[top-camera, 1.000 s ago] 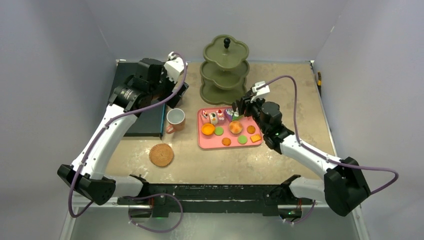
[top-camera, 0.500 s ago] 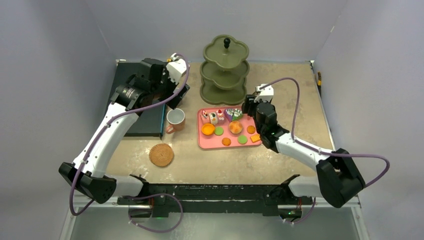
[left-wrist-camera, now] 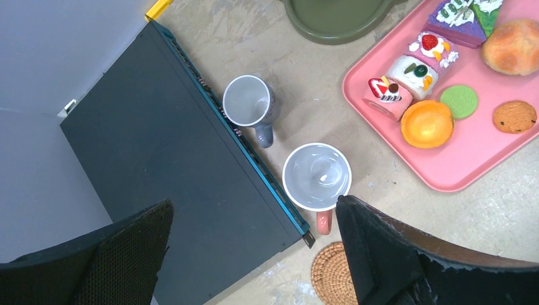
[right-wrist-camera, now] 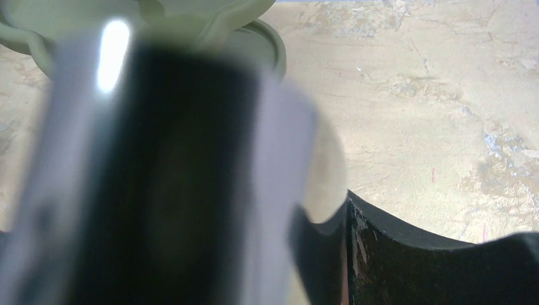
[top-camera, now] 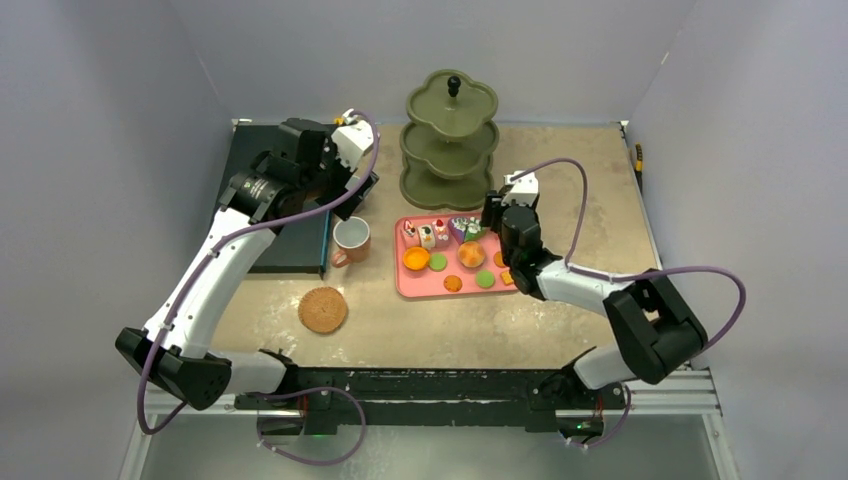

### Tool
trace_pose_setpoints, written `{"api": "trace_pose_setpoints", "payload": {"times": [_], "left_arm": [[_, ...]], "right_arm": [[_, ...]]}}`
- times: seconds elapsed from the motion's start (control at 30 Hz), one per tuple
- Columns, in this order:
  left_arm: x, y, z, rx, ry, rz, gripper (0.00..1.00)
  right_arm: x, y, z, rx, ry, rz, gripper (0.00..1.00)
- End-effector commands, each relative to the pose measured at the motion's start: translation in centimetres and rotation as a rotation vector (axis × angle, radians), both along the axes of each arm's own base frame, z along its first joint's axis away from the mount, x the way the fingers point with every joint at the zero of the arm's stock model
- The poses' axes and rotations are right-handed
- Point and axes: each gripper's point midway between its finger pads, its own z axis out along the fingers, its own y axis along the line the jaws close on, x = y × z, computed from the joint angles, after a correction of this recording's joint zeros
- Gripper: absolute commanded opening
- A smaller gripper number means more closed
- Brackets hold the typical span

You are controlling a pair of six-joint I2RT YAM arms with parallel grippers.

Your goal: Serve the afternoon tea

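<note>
While both arms reach over the table (top-camera: 600, 190), sweets (top-camera: 471, 255) lie on the pink tray (top-camera: 404, 288).
Top view: left gripper (top-camera: 358, 188) hangs over the dark box's (top-camera: 285, 245) right edge; right gripper (top-camera: 492, 212) sits at the tray's far right corner. Left wrist view: fingers (left-wrist-camera: 394, 254) spread wide, nothing between; grey mug (left-wrist-camera: 249, 103) and orange mug (left-wrist-camera: 316, 178) stand upright just beside the box, left of the tray. Right wrist view: a blurred object (right-wrist-camera: 171, 178), black with silver edges, fills the left half of the frame; whether the jaws grip cannot be told.
</note>
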Motion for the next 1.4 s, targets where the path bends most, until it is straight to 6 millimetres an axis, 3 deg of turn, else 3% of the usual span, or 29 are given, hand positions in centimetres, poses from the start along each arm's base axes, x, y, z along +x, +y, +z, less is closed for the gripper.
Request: {"api": "trace_pose_setpoints", "payload": {"times": [0.0,0.47,0.83,1.03,1.13,1.37], "left_arm": [[-0.2,0.3,1.4,-0.012,-0.049,-0.005,0.99],[-0.1,0.1,1.8,-0.019,-0.056,-0.018,0.99],[-0.4,0.3,1.8,-0.009,-0.054,-0.021,0.98],[-0.2,0.2,1.8,-0.005,-0.056,-0.022,0.98],[-0.2,0.2,1.7,-0.002,-0.052,-0.024,0.98],[-0.1,0.1,1.3,0.0,-0.046,-0.027,0.98]], "right_arm": [[0.7,-0.6,1.1,0.005,-0.074,-0.05,0.64],[-0.2,-2.0,1.5,0.015,-0.053,-0.107,0.63],[1.0,-1.1,-0.8,0.027,0.002,-0.119,0.59],[1.1,-0.9,-1.3,0.043,0.001,-0.122,0.5],[1.2,-1.1,0.1,0.04,-0.038,-0.122,0.43],[1.2,-0.5,7.3,0.028,-0.2,-0.047,0.3]]}}
